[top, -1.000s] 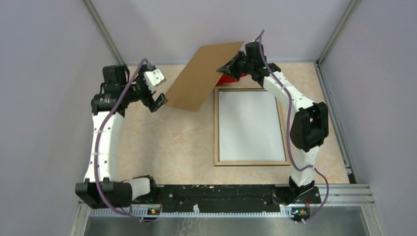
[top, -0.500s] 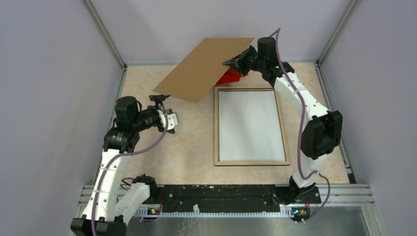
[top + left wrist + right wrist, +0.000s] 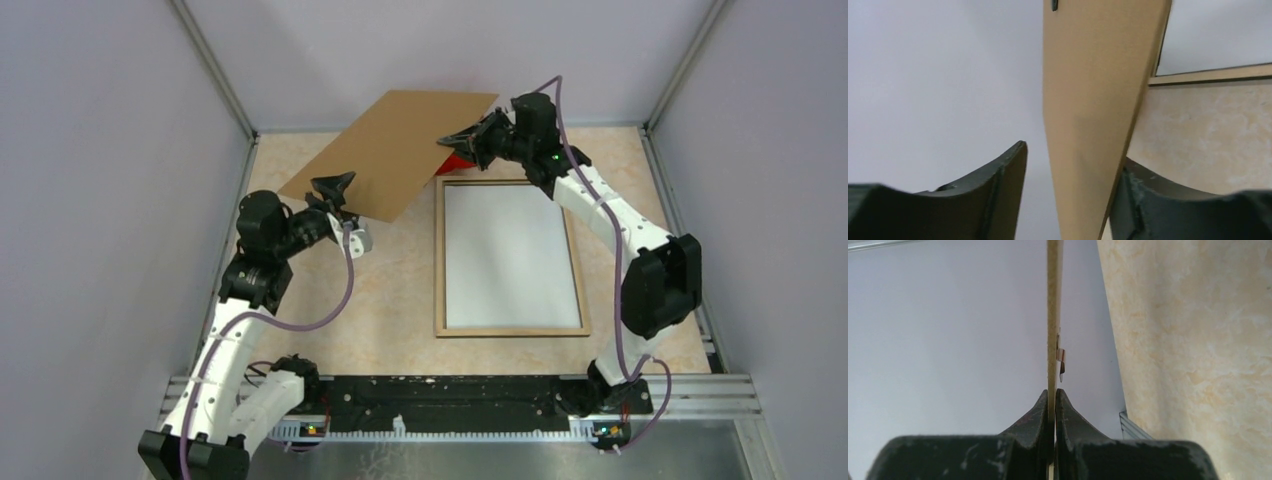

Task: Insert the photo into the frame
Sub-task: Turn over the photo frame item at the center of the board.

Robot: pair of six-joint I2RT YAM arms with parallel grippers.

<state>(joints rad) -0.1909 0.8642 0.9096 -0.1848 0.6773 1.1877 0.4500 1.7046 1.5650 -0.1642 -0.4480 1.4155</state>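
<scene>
Top external view: above the table (image 3: 330, 300), the brown backing board (image 3: 400, 150) hangs tilted, left of the frame (image 3: 440, 260). The frame lies back-up holding a white sheet (image 3: 510, 255), probably the photo face down. The right gripper (image 3: 452, 143) pinches the board's right edge. The left gripper (image 3: 338, 192) straddles its near edge, jaws apart. Held by one edge, the board could swing or slip.

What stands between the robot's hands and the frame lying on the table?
Only the brown board: the right hand is shut on its edge, and the left hand straddles its near edge. It hangs left of the frame, not over it. Nothing lies on the white sheet inside.
</scene>
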